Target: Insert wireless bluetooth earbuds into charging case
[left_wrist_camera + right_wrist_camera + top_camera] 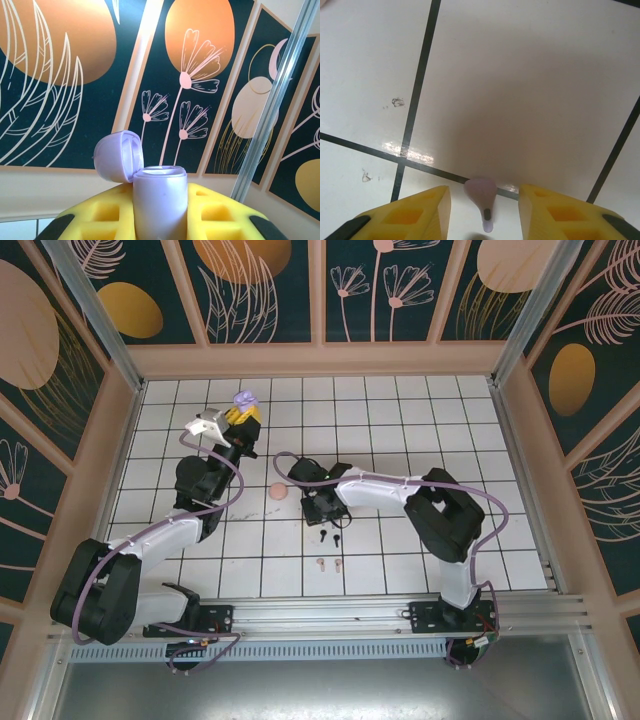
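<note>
One lilac earbud (481, 192) lies inside spread right hand (484, 201), apparently untouched | left hand (161, 207) pinches open lilac case (159, 187)

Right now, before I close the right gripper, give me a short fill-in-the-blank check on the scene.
1. The left gripper is shut on the ___ charging case.
2. Its lid stands ___.
3. The right gripper, open, straddles one ___ earbud.
4. The earbud pair lowest in the top view is ___.
Missing words: lilac; open; lilac; pink.
</note>
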Controlling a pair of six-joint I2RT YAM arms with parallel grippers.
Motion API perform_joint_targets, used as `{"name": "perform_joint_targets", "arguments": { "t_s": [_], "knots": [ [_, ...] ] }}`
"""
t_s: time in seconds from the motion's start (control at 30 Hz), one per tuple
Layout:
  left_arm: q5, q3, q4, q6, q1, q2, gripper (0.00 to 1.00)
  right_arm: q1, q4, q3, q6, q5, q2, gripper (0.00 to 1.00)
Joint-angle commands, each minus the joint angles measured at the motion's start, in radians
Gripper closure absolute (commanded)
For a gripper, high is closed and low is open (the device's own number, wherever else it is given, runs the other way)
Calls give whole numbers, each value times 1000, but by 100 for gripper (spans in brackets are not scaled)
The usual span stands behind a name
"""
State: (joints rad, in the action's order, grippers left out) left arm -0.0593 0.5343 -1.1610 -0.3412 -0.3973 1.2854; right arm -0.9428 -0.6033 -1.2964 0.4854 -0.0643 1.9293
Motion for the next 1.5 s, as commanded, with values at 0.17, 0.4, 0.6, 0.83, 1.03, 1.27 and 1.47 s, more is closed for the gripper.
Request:
{"name": "perform_joint_targets", "arguments": {
  "t_s": [0.17,0.4,0.6,0.83,1.03,1.27,1.47],
  "knots": [
    [-37,-8,-61,8,1,16,100,-11,-30,-45,9,-22,40,63],
    [-45,-7,-62,9,2,19,100,-13,-30,-42,10,-25,54,66],
    [-51,-8,-67,7,2,26,100,-15,-32,-36,13,-29,56,68],
    [-54,-8,-74,2,1,31,100,-22,-29,-28,19,-29,64,73],
    [-59,-8,-78,-6,2,35,100,-26,-22,-26,21,-25,63,79],
    [-71,-10,-88,-16,1,38,100,-10,-18,-50,16,-40,21,82],
    [-90,-19,-101,-10,2,36,100,44,-4,-83,-1,-44,-63,83]
  ]
}}
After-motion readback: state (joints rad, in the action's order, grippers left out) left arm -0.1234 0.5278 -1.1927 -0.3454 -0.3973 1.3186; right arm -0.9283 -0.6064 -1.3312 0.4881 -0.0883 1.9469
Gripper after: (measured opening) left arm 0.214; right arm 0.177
